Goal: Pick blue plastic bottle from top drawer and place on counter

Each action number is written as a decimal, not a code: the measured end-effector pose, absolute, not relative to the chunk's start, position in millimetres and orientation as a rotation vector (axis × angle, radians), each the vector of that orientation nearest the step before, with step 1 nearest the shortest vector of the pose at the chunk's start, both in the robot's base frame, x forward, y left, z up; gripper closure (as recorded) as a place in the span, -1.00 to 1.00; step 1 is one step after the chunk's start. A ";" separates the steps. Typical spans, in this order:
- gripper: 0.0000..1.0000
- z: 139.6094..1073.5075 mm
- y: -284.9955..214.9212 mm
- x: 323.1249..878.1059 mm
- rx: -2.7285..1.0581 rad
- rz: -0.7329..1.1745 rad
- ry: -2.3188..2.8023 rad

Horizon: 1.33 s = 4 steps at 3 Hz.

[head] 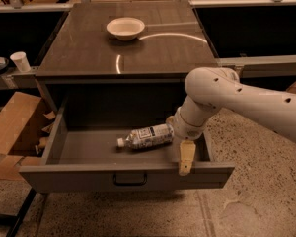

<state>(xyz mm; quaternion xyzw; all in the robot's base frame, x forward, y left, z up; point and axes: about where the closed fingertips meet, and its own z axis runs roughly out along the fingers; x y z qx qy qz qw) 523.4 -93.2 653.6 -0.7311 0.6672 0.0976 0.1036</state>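
Note:
The blue plastic bottle [148, 136] lies on its side in the open top drawer [64, 174], white cap pointing left. The drawer is pulled out, and its dark handle [129, 180] sits at the middle of the front panel. My gripper [186, 158] hangs down at the drawer's front right, just right of the bottle's base and over the front edge. It is beside the bottle, not around it. The arm's white wrist is close against the bottle's right end. The counter [89, 53] is the glossy dark top above the drawer.
A white bowl [125, 27] stands at the back of the counter. A white paper cup [20, 61] stands on a ledge at the left. A cardboard box [12, 127] sits on the floor left of the drawer. Speckled floor lies to the right and in front.

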 end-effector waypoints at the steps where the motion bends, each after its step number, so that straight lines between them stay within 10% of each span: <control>1: -1.00 657.7 -96.5 521.6 -2.123 0.320 1.950; 4: -1.00 763.5 -74.3 500.7 -2.178 0.286 1.815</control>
